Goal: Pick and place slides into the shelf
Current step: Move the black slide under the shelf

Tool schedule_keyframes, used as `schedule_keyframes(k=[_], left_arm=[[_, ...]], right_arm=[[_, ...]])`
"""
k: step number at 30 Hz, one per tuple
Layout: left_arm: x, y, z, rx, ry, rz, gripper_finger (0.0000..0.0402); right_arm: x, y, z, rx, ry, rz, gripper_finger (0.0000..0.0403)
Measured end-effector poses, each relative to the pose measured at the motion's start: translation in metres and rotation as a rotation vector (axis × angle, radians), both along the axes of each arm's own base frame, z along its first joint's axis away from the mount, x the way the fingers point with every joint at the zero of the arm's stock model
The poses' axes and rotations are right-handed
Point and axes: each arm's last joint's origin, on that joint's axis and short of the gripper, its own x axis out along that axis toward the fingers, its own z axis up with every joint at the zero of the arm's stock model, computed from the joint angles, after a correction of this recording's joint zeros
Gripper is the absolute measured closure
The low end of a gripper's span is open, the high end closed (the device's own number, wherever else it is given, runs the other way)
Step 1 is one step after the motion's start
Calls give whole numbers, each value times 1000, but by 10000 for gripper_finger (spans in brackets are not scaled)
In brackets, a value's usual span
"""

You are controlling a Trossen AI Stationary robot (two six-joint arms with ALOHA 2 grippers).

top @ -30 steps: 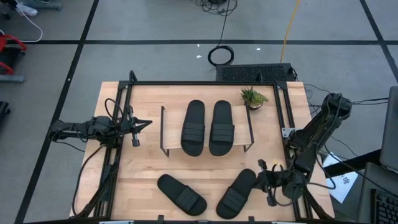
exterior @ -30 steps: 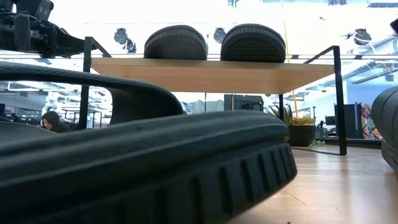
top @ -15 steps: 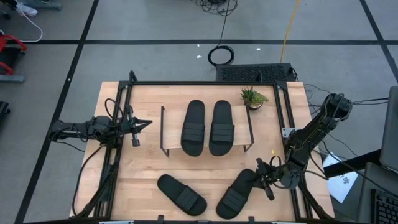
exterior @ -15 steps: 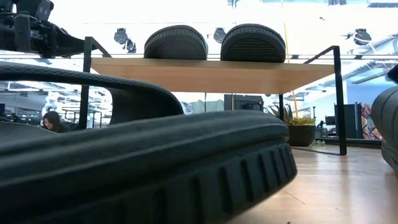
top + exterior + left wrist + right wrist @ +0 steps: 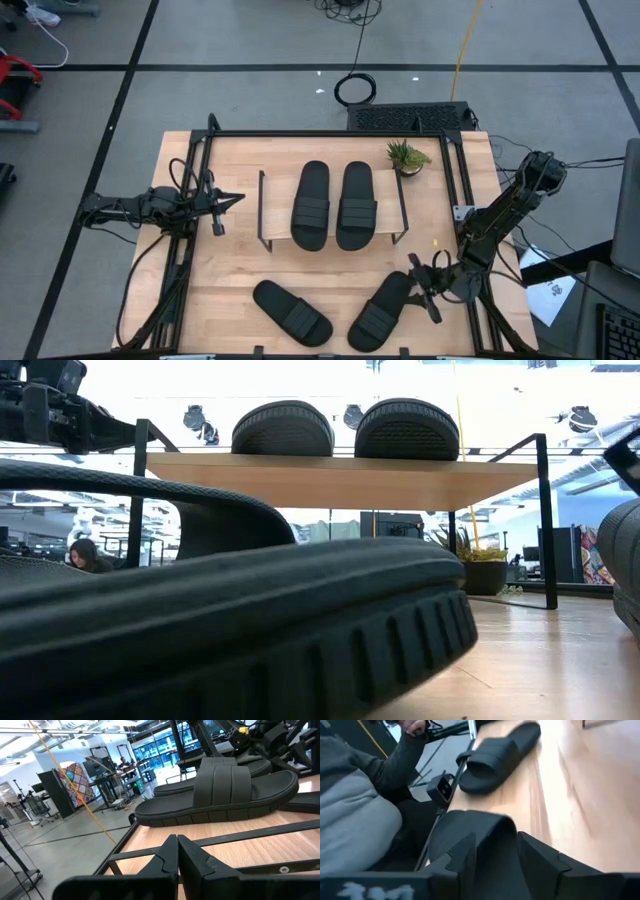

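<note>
Two black slides (image 5: 311,205) (image 5: 357,205) lie side by side on the shelf's (image 5: 390,215) wood top; the low view shows their ends (image 5: 282,428) above the plank (image 5: 330,480). Two more rest soles down on the table near its near edge: one (image 5: 291,311) left, one (image 5: 381,309) right. My right gripper (image 5: 424,287) is open at the far-right end of the right slide (image 5: 485,837), one finger on each side. My left gripper (image 5: 218,205) is shut and waits left of the shelf, above the table. My right gripper comes at the right slide's end (image 5: 492,870) level, from the table's right side, with its open fingers (image 5: 462,857) on either side of the sole. The slide lies flat on the table. Whether the fingers touch it, I cannot tell.
A small potted plant (image 5: 405,155) stands at the shelf's far right corner. A black frame (image 5: 205,150) runs around the table. The left slide (image 5: 250,630) fills the low view's foreground. A person's grey sleeve (image 5: 355,795) and hand (image 5: 415,725) show beyond the table's near edge.
My right gripper has moved a little toward the table's left and far side, closing in on the right slide's end, and has come into the low view's right edge. The slides and my left arm have kept still.
</note>
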Motion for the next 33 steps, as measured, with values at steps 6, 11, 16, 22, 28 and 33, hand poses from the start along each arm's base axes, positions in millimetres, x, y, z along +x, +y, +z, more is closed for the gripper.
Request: schedule_keyframes(k=[6,11,16,22,28,33], left_arm=[[0,-1,0,-3,2,-33,394],[0,-2,0,-2,-5,-54,394],[0,-2,1,-43,-18,-87,394],[1,-13,6,-10,-61,-394,394],[13,-22,7,-3,-35,-444,394],[30,-33,14,19,11,-459,394]], right_arm=[[2,1,5,-145,-102,60,314],[-1,3,17,-322,-250,116,372],[-10,-5,33,-419,-316,114,394],[-17,-21,50,-506,-359,100,401],[-20,-26,60,-646,-435,137,401],[-17,-34,64,-718,-456,115,402]])
